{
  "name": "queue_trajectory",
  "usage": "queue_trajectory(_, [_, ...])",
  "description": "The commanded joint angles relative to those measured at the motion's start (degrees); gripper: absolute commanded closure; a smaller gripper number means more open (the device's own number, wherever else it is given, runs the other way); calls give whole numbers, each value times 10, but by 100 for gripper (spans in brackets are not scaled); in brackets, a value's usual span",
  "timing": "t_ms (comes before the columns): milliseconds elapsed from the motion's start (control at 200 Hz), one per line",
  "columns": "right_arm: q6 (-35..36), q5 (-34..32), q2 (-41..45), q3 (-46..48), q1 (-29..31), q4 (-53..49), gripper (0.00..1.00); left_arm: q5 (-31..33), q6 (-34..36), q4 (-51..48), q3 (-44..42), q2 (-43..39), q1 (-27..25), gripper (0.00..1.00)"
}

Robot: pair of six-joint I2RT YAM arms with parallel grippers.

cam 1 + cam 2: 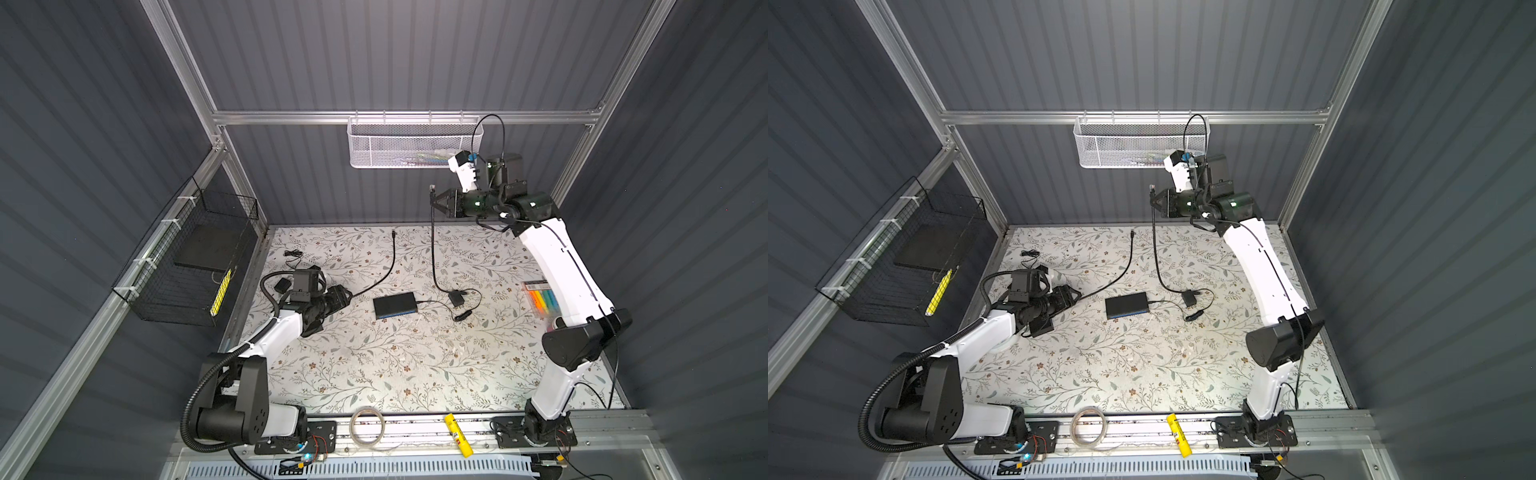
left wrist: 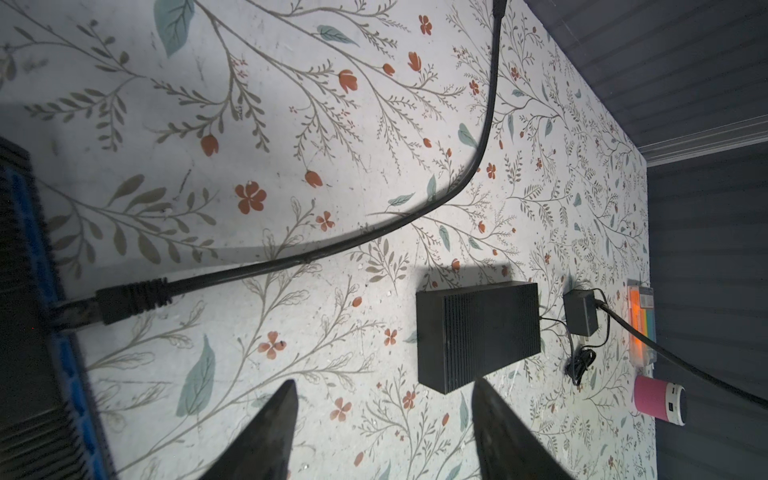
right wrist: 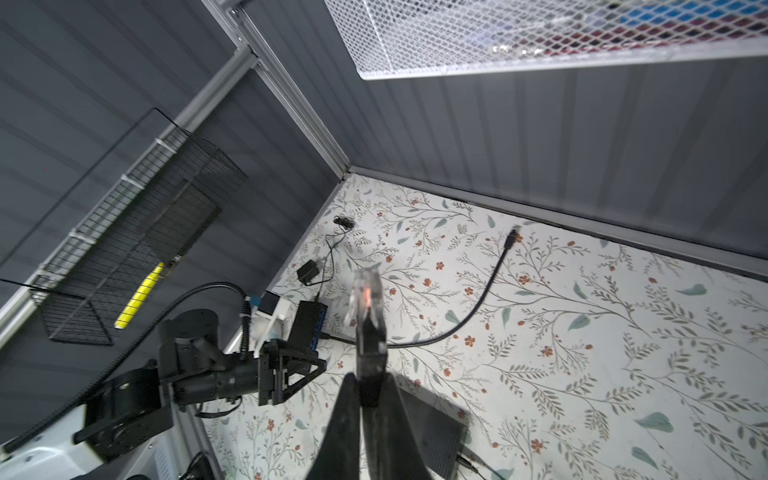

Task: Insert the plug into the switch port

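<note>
My right gripper (image 1: 433,202) (image 1: 1153,202) is raised high near the back wall. It is shut (image 3: 368,378) on a black cable just behind its clear plug (image 3: 365,291) (image 1: 432,190), which points upward. The cable (image 1: 433,257) hangs down to the table. A black switch (image 1: 395,305) (image 1: 1127,305) (image 2: 478,332) with a blue port face lies mid-table. A similar switch (image 2: 25,291) (image 3: 309,324) lies by my left gripper, with another cable's plug (image 2: 120,301) in it. My left gripper (image 2: 384,388) (image 1: 345,297) hovers low, open and holding nothing.
A power adapter (image 1: 456,298) with thin wires lies right of the middle switch. A coloured pack (image 1: 540,297) and a pink cylinder (image 2: 658,399) sit at the right edge. A white mesh basket (image 1: 411,143) hangs on the back wall, a black wire basket (image 1: 187,266) on the left.
</note>
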State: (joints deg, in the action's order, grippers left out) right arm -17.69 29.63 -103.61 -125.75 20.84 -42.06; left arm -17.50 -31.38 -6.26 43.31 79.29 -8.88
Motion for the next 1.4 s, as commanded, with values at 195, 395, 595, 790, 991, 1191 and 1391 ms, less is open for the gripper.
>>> queue_trajectory(195, [-30, -15, 110, 11, -25, 17, 99, -36, 17, 17, 3, 0, 4, 33])
queue_trajectory(395, [120, -90, 75, -51, -21, -145, 99, -64, 24, 22, 21, 9, 4, 33])
queue_trajectory(595, [193, -15, 44, 15, -20, -206, 100, -110, 48, 22, 36, 7, 3, 33])
queue_trajectory(790, [216, 71, 65, 232, 3, -84, 100, -144, 65, 34, 42, 9, -17, 34])
queue_trajectory(991, [230, 154, 38, 329, 28, -11, 99, -165, 86, 43, 68, 38, -69, 35])
queue_trajectory(1191, [244, 197, -1, 348, 45, -1, 99, -201, 64, 117, 63, 49, -92, 36])
queue_trajectory(1391, [239, 221, -18, 365, 48, 20, 100, -232, 53, 165, 61, 36, -92, 36])
